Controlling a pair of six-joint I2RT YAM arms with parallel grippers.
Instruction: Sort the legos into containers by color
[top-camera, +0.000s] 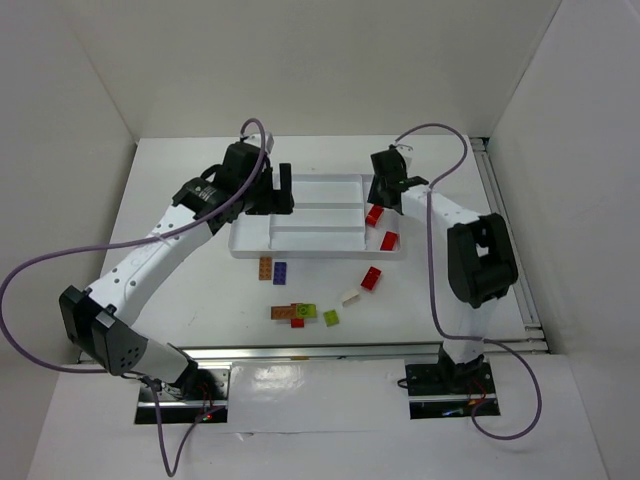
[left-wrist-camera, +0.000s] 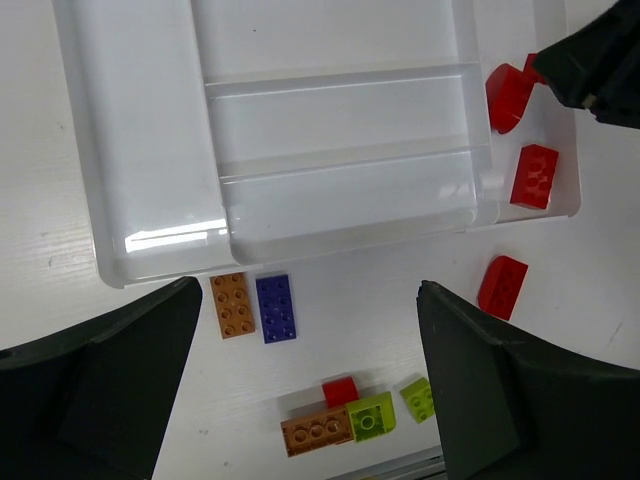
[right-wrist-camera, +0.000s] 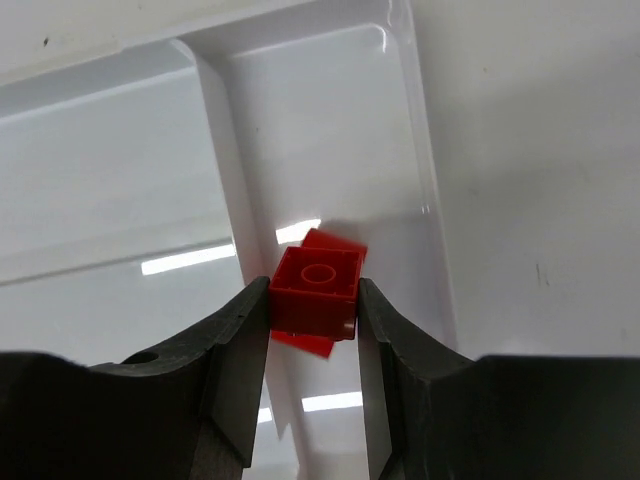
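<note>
Pinching a red brick (right-wrist-camera: 318, 293), right fingers (right-wrist-camera: 232, 360) hang over the tray (right-wrist-camera: 330, 120); left fingers (left-wrist-camera: 110, 380) gape above the tray's left part

No lettering, label, brand mark, number or sign can be read in any of the views; nothing legible is found on the tray (left-wrist-camera: 140, 150) or the legos (left-wrist-camera: 275, 308).

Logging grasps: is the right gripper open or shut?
Shut on a small red plastic brick: in the right wrist view, the right gripper presses against both its sides.
</note>
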